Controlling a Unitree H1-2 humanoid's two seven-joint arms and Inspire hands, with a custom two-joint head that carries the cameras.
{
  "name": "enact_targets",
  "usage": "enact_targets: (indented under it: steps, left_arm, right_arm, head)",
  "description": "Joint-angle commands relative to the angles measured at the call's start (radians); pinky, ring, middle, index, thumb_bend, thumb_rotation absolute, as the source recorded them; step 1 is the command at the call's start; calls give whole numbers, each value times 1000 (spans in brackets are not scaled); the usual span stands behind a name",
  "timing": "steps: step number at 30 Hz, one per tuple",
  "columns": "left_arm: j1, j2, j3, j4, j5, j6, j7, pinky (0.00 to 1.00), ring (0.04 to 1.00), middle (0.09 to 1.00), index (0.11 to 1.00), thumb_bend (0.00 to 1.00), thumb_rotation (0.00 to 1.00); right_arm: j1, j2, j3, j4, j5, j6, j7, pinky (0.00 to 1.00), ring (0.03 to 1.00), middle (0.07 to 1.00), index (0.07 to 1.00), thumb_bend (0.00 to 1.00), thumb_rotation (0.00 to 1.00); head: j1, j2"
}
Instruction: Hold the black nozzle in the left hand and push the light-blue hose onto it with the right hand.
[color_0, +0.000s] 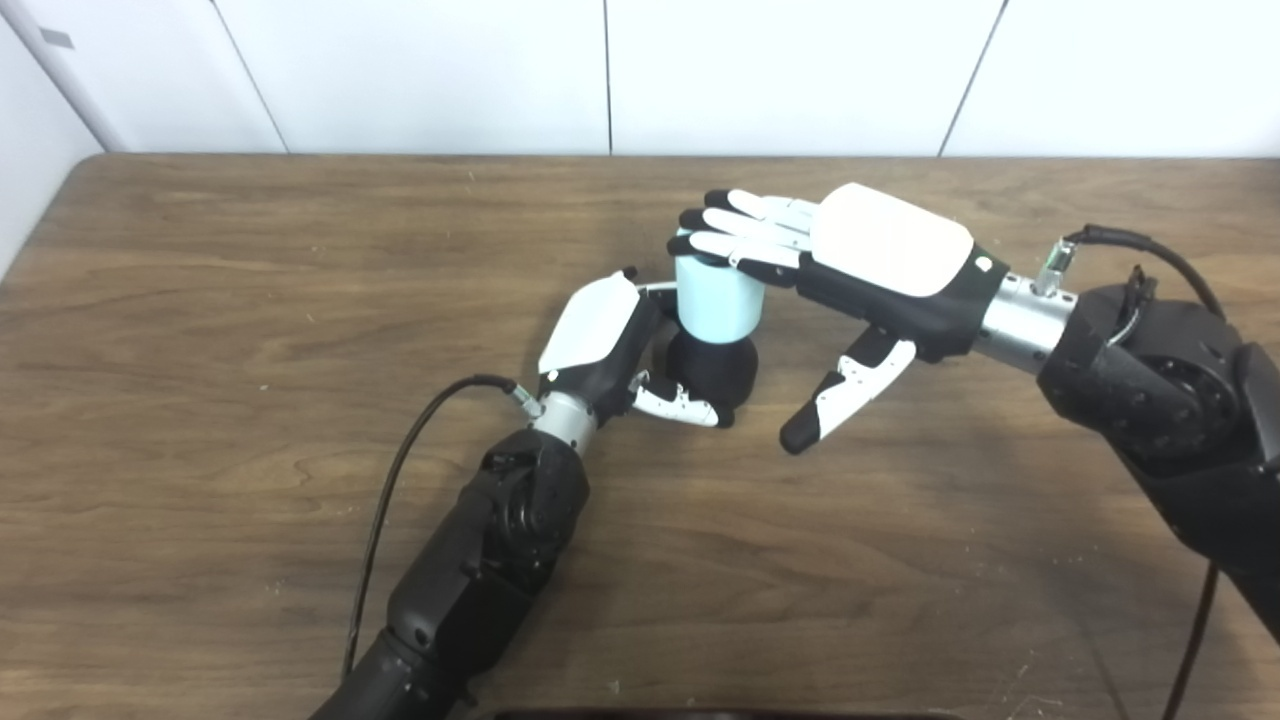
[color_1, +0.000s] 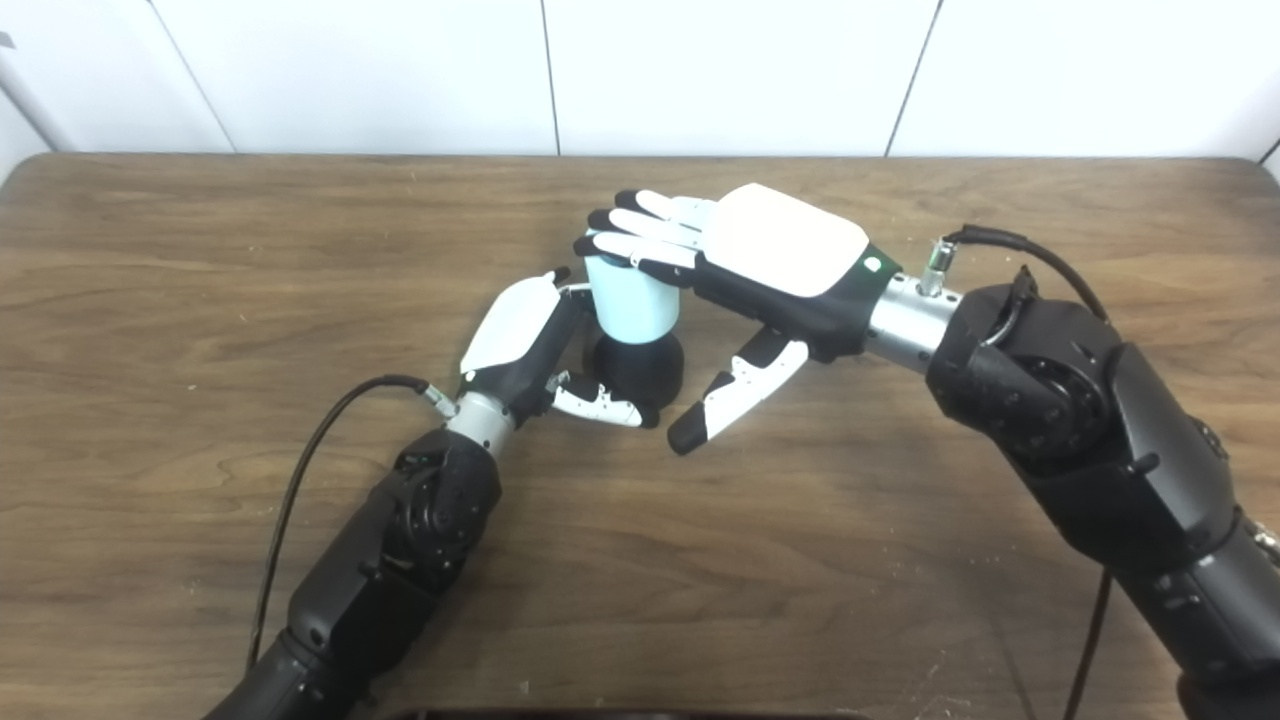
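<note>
Black nozzle (color_0: 712, 368) stands gripped in the left hand (color_0: 610, 350), light-blue hose (color_0: 715, 300) seated on it, while the right hand (color_0: 850, 270) rests flat-fingered, spread, holding nothing, on top.

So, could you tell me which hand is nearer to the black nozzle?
Left. The left hand is wrapped around the black nozzle; the right hand rests its fingers atop the light-blue hose above.

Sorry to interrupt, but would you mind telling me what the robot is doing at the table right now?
The left hand is wrapped around the black nozzle, steadying it upright on the wooden table. The light-blue hose already sits on top of the nozzle. The right hand lies flat over the hose's top, fingers extended and thumb hanging free, apparently pressing down rather than gripping.
</note>
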Motion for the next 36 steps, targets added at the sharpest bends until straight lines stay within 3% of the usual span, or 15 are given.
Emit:
enact_targets:
  steps: [1,11,36]
  left_arm:
    - [77,44,-22,82,16,99,-107,1000,752,547,445,515,0]
    - [75,45,-20,80,14,106,-118,1000,757,549,442,514,0]
    - [68,39,-24,85,8,118,-118,1000,792,550,442,514,0]
  right_arm:
    - [41,-64,31,28,-18,7,106,944,1000,961,938,766,1000]
    - [65,-91,0,-2,-2,16,90,942,999,963,941,763,1000]
    - [35,-39,10,1,-29,4,74,969,1000,988,956,753,1000]
  head:
    - [1,1]
    - [-7,4]
    - [-6,4]
